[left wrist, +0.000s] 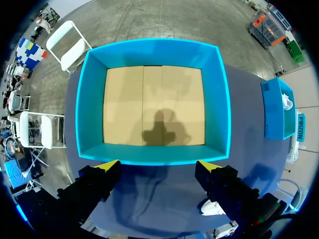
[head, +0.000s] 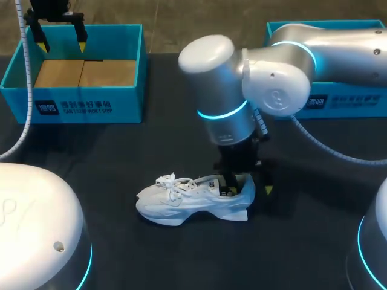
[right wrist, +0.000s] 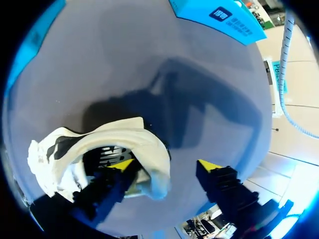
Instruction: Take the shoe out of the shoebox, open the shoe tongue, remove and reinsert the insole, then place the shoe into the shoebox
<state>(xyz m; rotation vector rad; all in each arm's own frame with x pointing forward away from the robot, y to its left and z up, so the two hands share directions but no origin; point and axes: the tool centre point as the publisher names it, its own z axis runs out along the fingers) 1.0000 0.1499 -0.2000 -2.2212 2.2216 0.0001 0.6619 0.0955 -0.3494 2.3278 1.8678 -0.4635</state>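
A white laced shoe (head: 187,199) lies on its sole on the black table, toe to the left. My right gripper (head: 248,191) stands open over its heel. One finger is inside the shoe's opening and the other hangs outside behind the heel, apart from it. In the right wrist view the heel collar of the shoe (right wrist: 99,144) rests against the inner finger of the right gripper (right wrist: 164,167). The blue shoebox (head: 115,109) with a cardboard floor stands at the back left. My left gripper (head: 61,45) hovers open above the shoebox (left wrist: 154,45), and the left gripper (left wrist: 158,167) holds nothing.
A second blue box (head: 338,103) sits at the back right, partly behind my right arm, and shows beside the shoebox as the second box (left wrist: 276,109) in the left wrist view. Bare black table lies between the shoebox and the shoe.
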